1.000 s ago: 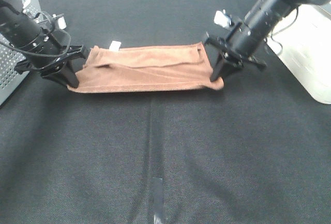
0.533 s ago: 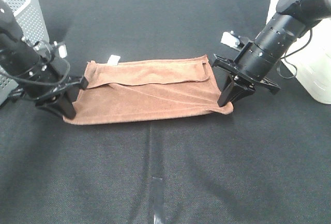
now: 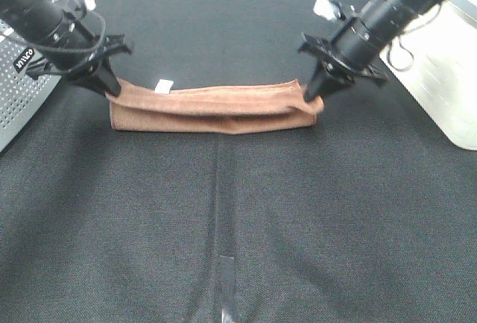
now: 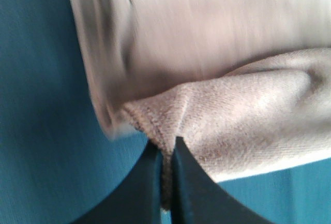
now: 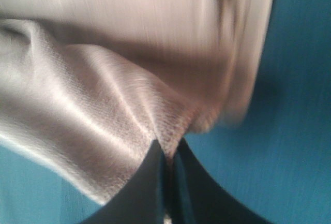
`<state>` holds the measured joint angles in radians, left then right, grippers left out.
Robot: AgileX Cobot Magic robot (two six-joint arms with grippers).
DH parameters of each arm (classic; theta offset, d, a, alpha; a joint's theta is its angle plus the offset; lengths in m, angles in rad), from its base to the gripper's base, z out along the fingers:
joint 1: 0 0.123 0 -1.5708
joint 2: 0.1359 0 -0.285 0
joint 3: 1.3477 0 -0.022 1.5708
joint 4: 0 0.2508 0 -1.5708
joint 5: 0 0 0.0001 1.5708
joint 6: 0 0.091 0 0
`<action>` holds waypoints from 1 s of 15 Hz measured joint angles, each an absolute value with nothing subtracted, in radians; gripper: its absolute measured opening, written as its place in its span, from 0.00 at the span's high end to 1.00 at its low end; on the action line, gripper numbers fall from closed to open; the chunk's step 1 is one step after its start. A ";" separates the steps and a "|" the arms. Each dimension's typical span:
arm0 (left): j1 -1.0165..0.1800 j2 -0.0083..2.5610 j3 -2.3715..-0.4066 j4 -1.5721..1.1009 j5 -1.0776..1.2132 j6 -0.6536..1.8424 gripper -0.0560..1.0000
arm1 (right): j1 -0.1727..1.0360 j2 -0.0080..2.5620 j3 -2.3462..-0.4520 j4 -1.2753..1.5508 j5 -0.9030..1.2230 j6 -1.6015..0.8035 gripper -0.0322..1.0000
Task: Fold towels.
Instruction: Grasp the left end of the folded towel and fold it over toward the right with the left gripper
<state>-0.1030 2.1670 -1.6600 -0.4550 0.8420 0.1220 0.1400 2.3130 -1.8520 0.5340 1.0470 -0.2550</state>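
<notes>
The reddish-brown towel [image 3: 212, 107] lies on the black table as a long narrow band, its near half folded over onto the far half. A small white tag [image 3: 162, 85] shows near its far left corner. My left gripper [image 3: 109, 90] is shut on the towel's left end, and my right gripper [image 3: 311, 93] is shut on the right end. In the left wrist view the two black fingertips of the left gripper [image 4: 166, 149] pinch a hem corner of the towel [image 4: 248, 110]. In the right wrist view the right gripper [image 5: 166, 149] pinches a fold of the towel [image 5: 93, 100] the same way.
A grey perforated bin [image 3: 19, 103] stands at the left edge, close behind my left arm. A white container [image 3: 440, 69] stands at the right edge by my right arm. A strip of tape [image 3: 227, 286] marks the table's near middle.
Both grippers carried the towel's near edge up and away to the far edge. The towel went from a wide spread to a narrow folded band.
</notes>
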 joint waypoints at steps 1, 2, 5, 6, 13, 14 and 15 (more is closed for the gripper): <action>-0.077 2.242 -1.764 -0.452 0.844 0.102 0.93 | 0.140 2.395 -1.992 0.531 1.065 -0.244 0.97; -0.075 2.273 -1.807 -0.451 0.834 0.103 0.93 | 0.140 2.438 -2.047 0.528 1.067 -0.240 0.97; -0.077 2.340 -1.854 -0.455 0.792 0.114 0.93 | 0.140 2.529 -2.157 0.520 1.063 -0.219 0.97; -0.077 2.340 -1.854 -0.455 0.792 0.114 0.93 | 0.140 2.529 -2.157 0.520 1.063 -0.219 0.97; -0.078 2.372 -1.856 -0.455 0.786 0.115 0.27 | 0.138 2.557 -2.178 0.506 1.051 -0.191 0.33; -0.078 2.372 -1.856 -0.454 0.788 0.115 0.21 | 0.138 2.554 -2.178 0.504 1.061 -0.191 0.28; -0.078 2.372 -1.856 -0.447 0.788 0.114 0.19 | 0.138 2.548 -2.178 0.501 1.075 -0.191 0.25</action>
<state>-0.0780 2.3720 -1.8560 -0.4470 0.7880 0.1140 0.1380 2.5480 -2.1780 0.5010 1.0750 -0.1910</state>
